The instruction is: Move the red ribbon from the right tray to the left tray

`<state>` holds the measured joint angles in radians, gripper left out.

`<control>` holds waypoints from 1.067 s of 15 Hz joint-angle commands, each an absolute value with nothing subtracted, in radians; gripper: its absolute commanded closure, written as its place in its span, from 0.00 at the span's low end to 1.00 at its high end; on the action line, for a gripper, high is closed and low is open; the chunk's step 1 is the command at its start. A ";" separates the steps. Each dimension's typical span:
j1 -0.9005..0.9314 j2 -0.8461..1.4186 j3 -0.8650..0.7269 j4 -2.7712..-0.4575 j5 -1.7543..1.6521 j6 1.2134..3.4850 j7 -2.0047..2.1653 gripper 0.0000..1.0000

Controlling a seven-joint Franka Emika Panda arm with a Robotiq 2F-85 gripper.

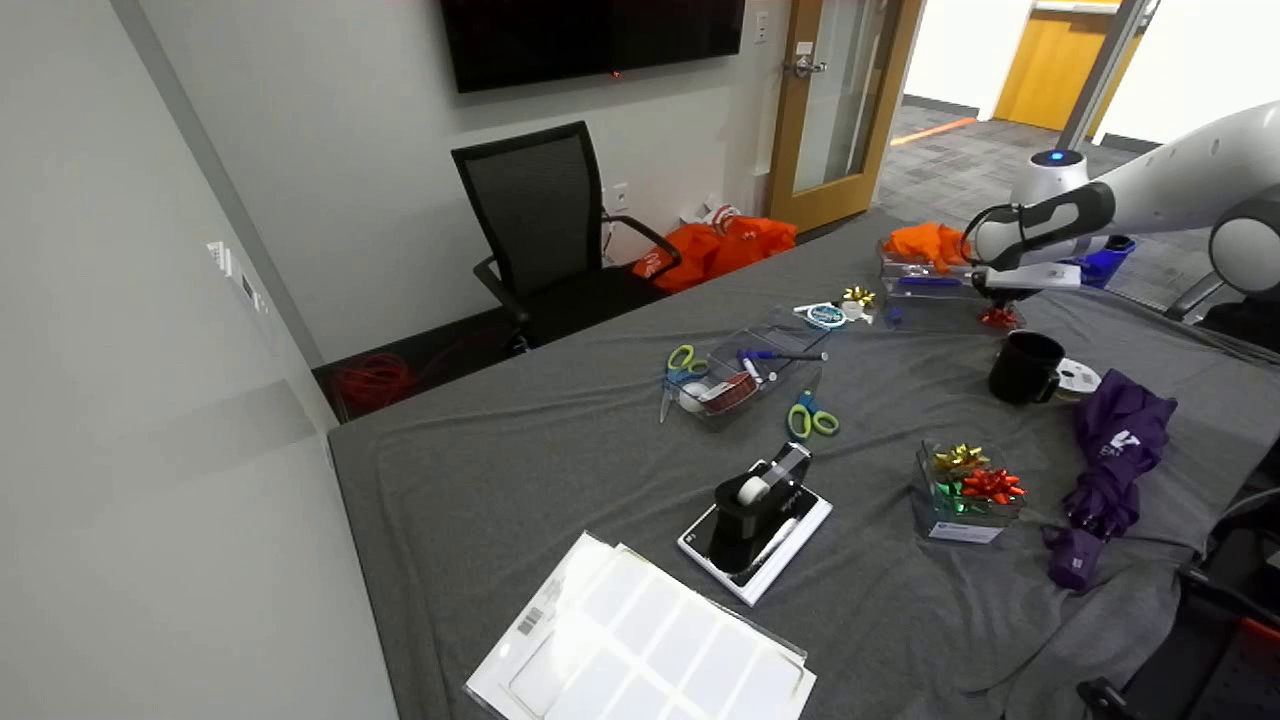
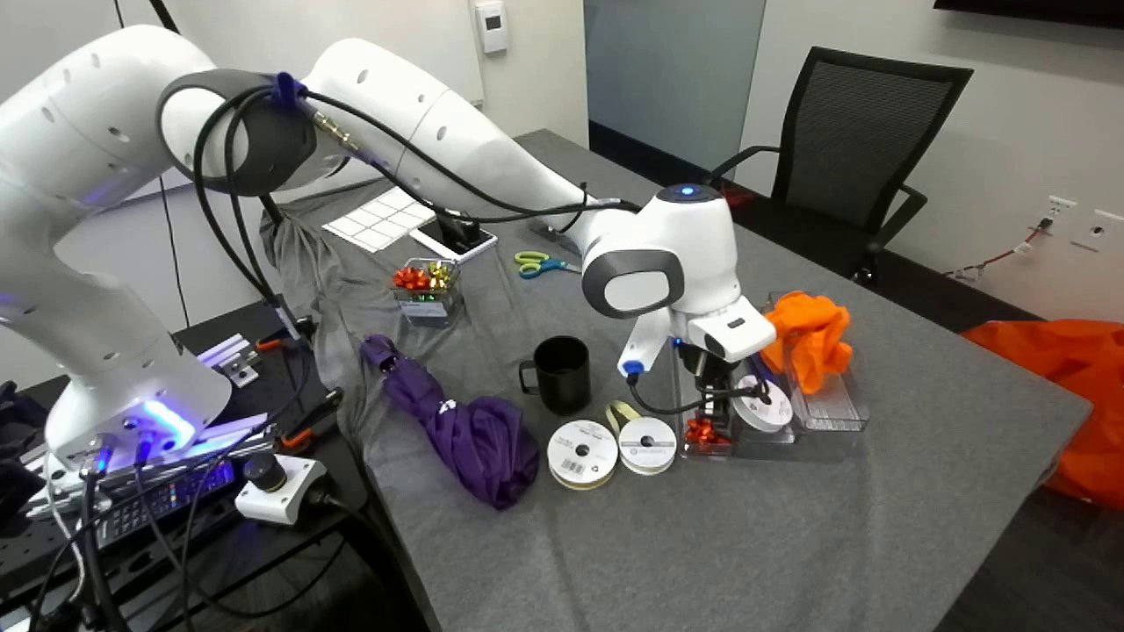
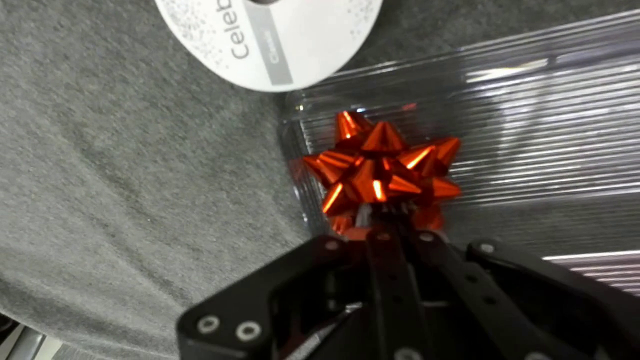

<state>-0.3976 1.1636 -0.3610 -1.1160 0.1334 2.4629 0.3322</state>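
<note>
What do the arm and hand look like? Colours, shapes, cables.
The arm is white and rounded, with dark grey joint bands. Black cables run along the outside, with a violet-blue tie. A blue light glows on the wrist, another at the base. The hand is black: jointed bars with pale round pins.

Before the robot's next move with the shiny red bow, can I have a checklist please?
1. End effector at the red bow: ok, it looks shut on it.
2. Grip firm: cannot tell, the bow blocks the view.
3. Bow out of the clear tray: not ok, it seems down in a corner.
4. White spool well away: not ok, it's right by that corner.
5. Black mug upright: ok, apart from the tray.
</note>
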 commanded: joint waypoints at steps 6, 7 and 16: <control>-0.332 1.067 -0.359 -1.191 0.142 2.435 0.376 1.00; -0.323 1.058 -0.359 -1.198 0.142 2.427 0.383 1.00; -0.298 0.906 -0.322 -1.304 0.165 2.174 0.353 1.00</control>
